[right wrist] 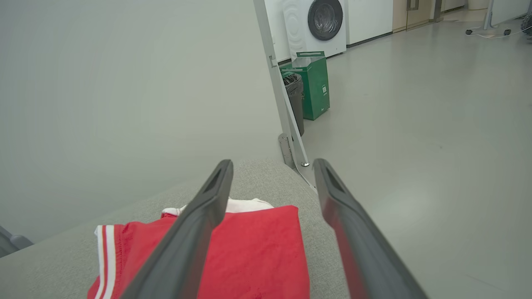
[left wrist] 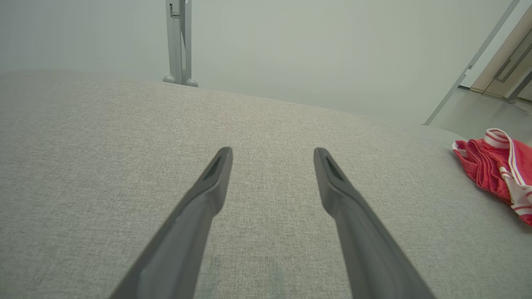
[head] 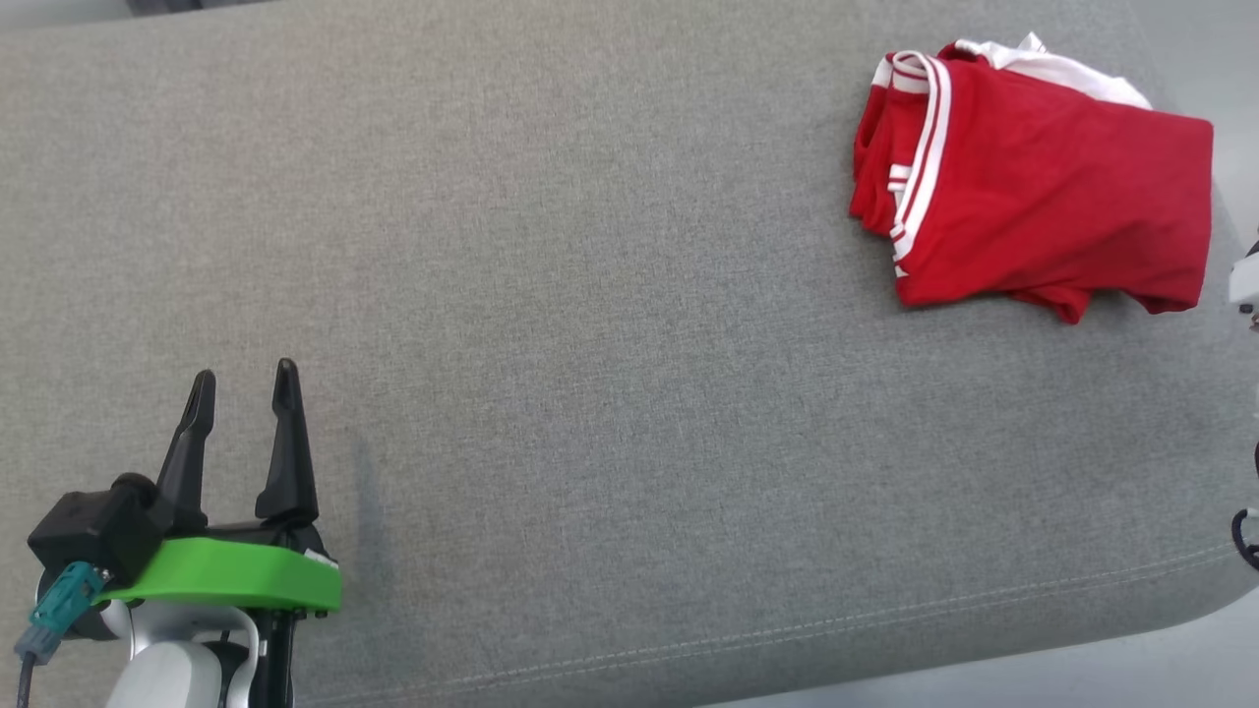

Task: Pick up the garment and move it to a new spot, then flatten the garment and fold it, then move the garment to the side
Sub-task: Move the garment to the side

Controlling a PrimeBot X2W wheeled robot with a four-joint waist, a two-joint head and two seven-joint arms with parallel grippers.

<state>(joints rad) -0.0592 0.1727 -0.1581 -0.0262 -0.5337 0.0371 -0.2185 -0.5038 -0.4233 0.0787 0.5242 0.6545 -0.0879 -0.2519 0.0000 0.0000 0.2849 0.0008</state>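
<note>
Left dark two-fingered pincer [head: 245,374] is wide and empty, parked near-left. Folded red garment with white stripes [head: 1033,197] lies at the far-right end of the grey fabric tabletop [head: 590,295], likely set aside on purpose. Right pincer [right wrist: 272,164] is wide, just beside it, holding nothing.

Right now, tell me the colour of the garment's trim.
White stripes on the red garment, clearest in the head view.

The light is bright, soft and even. A faint shadow lies on the grey cushion [head: 590,393] just right of the left gripper [head: 245,374]. In the wrist views, things look stretched near the edges, and the near fingers [left wrist: 208,187] look blurry.
</note>
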